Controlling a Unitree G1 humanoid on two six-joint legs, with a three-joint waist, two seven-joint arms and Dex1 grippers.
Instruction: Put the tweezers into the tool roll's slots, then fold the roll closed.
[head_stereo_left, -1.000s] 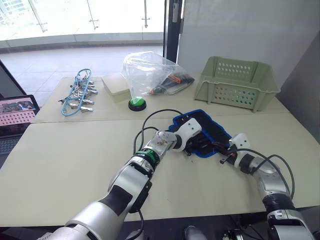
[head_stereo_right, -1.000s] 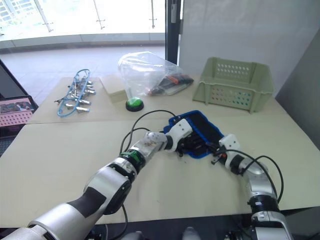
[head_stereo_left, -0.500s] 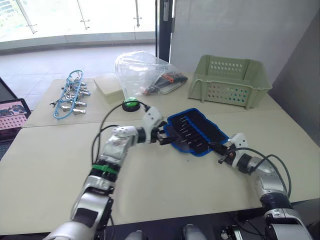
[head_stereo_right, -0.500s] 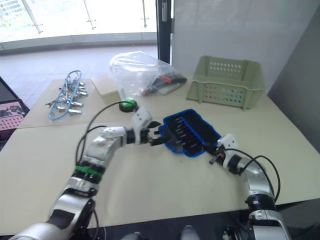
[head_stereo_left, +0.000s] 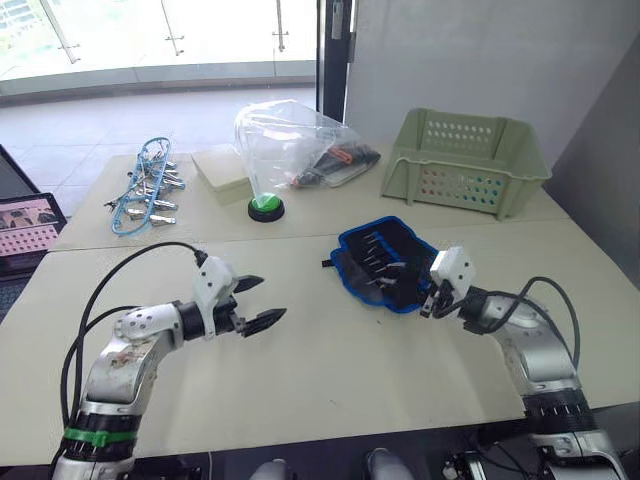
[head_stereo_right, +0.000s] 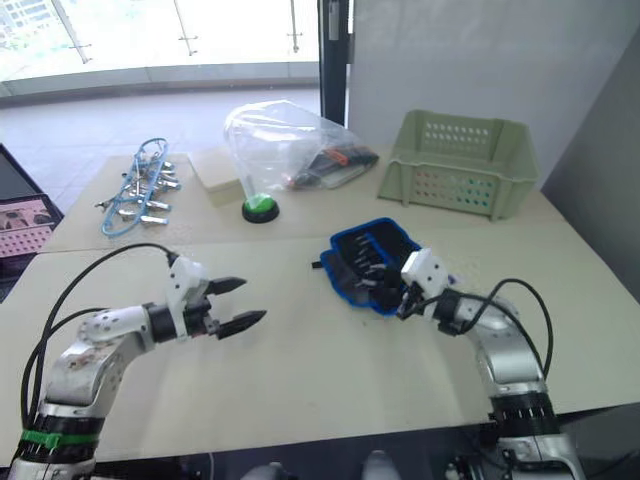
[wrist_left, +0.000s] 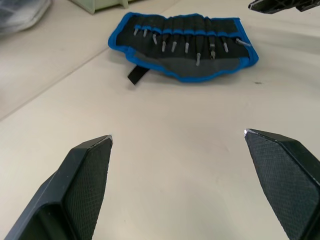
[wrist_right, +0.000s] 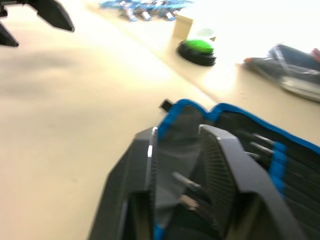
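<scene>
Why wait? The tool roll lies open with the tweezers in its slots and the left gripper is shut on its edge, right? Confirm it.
Not quite. The tool roll does lie open with the tweezers in its slots, but the left gripper is open and apart from it, over bare table. The left wrist view shows its fingers spread wide, the roll well beyond them.

One tool roll, one basket, one green button, one plastic bag.
</scene>
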